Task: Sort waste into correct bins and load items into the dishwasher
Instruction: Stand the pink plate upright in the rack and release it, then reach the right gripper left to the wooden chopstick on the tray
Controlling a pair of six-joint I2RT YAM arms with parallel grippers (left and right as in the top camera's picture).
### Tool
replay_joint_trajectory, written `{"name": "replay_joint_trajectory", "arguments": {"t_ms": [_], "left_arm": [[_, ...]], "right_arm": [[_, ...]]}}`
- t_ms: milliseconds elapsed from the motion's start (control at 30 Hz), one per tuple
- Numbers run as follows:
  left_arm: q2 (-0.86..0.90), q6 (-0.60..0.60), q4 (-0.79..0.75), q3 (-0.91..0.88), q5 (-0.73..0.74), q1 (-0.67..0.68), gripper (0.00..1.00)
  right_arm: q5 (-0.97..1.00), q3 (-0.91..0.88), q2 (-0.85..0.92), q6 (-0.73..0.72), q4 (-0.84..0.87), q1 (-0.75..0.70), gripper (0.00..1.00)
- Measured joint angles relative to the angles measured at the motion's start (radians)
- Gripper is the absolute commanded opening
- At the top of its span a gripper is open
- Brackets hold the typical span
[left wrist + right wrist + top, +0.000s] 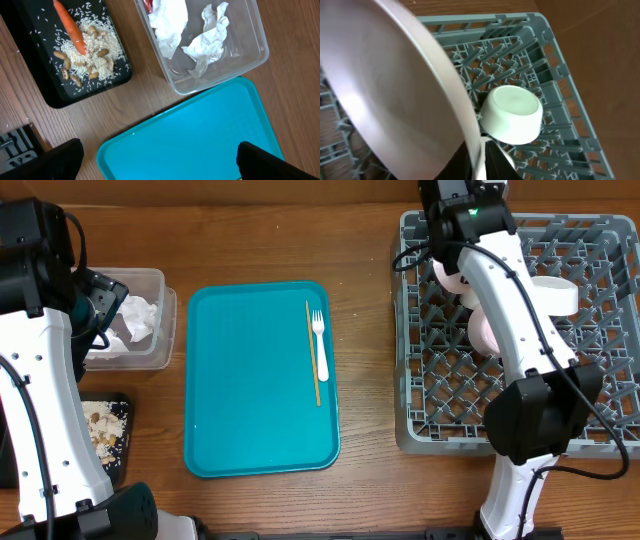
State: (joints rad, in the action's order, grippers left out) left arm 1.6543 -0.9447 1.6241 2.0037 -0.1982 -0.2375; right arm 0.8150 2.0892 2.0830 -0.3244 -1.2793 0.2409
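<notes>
1. Pale pink, smooth and glossy, the round plate stands tilted on edge over the dish rack, with its raised rim nearest the right wrist camera.
2. The right gripper is pinched narrowly on the rim of the plate, one dark finger on each face.
3. The dish rack is grey plastic, a square open lattice with rows of upright pegs and a raised wall.
4. A white bowl with a matte finish lies tipped among the pegs inside the dish rack, just beside the plate. Its flat round base faces up.
5. Left of the dish rack lies a teal tray, a rectangle with rounded corners. It carries a white plastic fork and a thin wooden stick, side by side along the edge nearest the rack.
6. Farther left of the dish rack, a clear plastic tub holds crumpled white napkins and a scrap of red wrapper.
7. Also far to the left of the dish rack, a shallow black tray holds an orange carrot, white rice and beige nuts.
8. The left gripper hangs there above the clear plastic tub, its fingers spread wide and holding nothing.
</notes>
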Motion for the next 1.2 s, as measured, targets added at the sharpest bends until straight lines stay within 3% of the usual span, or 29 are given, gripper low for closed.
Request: {"name": "replay_joint_trajectory", "arguments": {"t_ms": [33,67,167,467,500,633,867,1067,1200], "left_arm": [[0.000,0.000,0.000,0.000,0.000,0.000,1.00],[0.000,0.000,0.000,0.000,0.000,0.000,1.00],[0.000,0.000,0.000,0.000,0.000,0.000,1.00],[0.000,0.000,0.000,0.000,0.000,0.000,1.00],[0.000,0.000,0.000,0.000,0.000,0.000,1.00],[0.000,0.000,0.000,0.000,0.000,0.000,1.00],[0.000,0.000,0.000,0.000,0.000,0.000,1.00],[0.000,0.000,0.000,0.000,0.000,0.000,1.00],[0.000,0.000,0.000,0.000,0.000,0.000,1.00]], "right_arm": [[0.002,0.000,0.000,-0.004,-0.002,0.010,0.66],[0.002,0.000,0.000,-0.006,-0.001,0.017,0.77],[0.002,0.000,0.000,-0.005,-0.004,0.037,0.86],[-0.105,0.010,0.000,-0.016,-0.044,0.109,0.95],[-0.142,0.021,-0.004,-0.023,-0.046,0.116,1.00],[-0.347,0.026,-0.063,-0.030,-0.024,0.126,1.00],[-0.873,0.044,-0.137,0.014,0.061,0.132,1.00],[-1.005,-0.006,-0.107,0.021,0.083,0.185,0.99],[-1.044,-0.076,-0.002,0.026,0.138,0.281,0.91]]}}
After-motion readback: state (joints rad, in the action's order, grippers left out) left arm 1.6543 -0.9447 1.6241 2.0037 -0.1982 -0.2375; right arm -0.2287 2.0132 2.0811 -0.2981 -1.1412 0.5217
